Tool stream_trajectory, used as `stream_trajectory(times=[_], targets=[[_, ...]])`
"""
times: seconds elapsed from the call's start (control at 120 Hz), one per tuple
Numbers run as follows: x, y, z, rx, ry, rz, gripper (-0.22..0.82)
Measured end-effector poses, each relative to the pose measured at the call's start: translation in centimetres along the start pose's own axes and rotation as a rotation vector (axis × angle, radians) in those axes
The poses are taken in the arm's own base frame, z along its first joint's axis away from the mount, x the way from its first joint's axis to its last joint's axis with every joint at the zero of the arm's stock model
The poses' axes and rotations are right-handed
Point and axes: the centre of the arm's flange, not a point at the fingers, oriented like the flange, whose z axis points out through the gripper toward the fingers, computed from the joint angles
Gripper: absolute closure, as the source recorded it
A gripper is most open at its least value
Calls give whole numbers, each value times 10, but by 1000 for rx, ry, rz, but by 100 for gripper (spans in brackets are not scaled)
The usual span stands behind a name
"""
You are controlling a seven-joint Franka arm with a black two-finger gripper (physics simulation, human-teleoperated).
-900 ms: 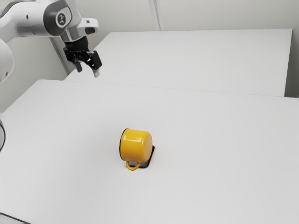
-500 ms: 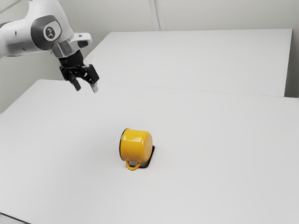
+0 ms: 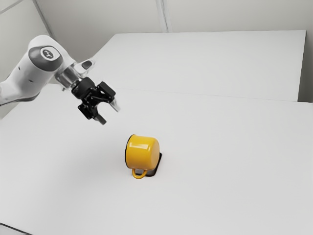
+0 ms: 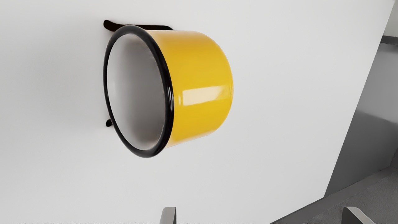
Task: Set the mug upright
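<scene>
My gripper (image 3: 108,113) hangs in the air above the table, tilted, toward the exterior view's upper left from the mug. A yellow mug (image 3: 142,152) with a black rim lies on its side, its mouth facing the exterior view's left and its handle toward that view's bottom edge. In the wrist view the mug (image 4: 199,74) shows its pale inside, and the gripper (image 4: 259,215) has its two fingertips wide apart with nothing between them. The mug is apart from both fingers.
A dark flat piece (image 3: 156,166) lies against the mug on the white table (image 3: 220,161). Behind stands another white surface (image 3: 210,63). The table's edge (image 4: 354,112) and a grey floor beyond it show in the wrist view.
My gripper has come lower and toward the exterior view's right, nearer the mug, and the hand has tilted and turned. The mug has stayed where it lay.
</scene>
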Motion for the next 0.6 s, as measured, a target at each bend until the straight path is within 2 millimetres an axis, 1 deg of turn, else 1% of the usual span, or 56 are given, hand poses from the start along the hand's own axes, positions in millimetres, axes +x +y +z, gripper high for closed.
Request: stream_trajectory(times=[0.058, 0.125, 0.242, 0.283, 0.367, 0.458, 0.5, 0.6], targets=[[0, -16, 12, -54, -21, -33, 3], [2, -32, 21, -94, -33, -59, 3], [14, -59, 39, -153, -52, -98, 4], [18, -60, 49, -167, -60, -95, 4], [25, -52, 67, -174, -67, -59, 4], [25, -52, 82, -173, -54, -28, 4], [25, -55, 85, -174, -44, -18, 5], [24, -69, 90, -177, -16, -8, 5]])
